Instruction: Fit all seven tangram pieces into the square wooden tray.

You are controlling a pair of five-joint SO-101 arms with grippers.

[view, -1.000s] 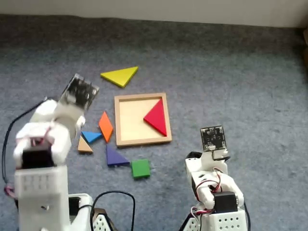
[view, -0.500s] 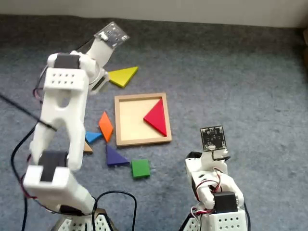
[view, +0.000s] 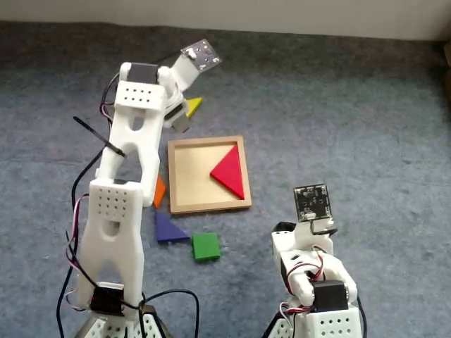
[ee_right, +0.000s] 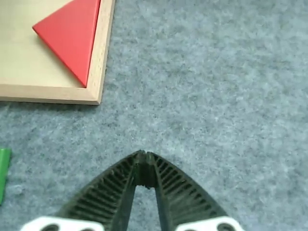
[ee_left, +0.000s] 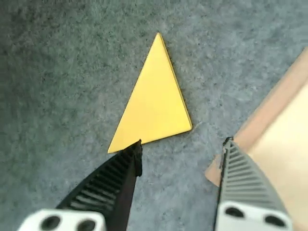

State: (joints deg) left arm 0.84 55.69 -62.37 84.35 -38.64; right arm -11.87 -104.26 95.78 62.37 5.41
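Note:
The square wooden tray lies mid-table with a red triangle in its right corner. Beyond the tray's far left corner lies a yellow triangle. My left gripper hangs open above it, one fingertip at the triangle's near edge and the other by the tray corner. In the high view the left arm covers most of the yellow triangle. My right gripper is shut and holds nothing, hovering over the carpet to the right of the tray's rim.
An orange piece peeks out from under the left arm beside the tray. A purple triangle and a green square lie in front of the tray. Grey carpet covers the table; the right arm's base stands at the front right.
The left arm has swung from the small pieces at the left out to the far side, over the yellow triangle. It now covers the blue and tan pieces. The right arm kept still.

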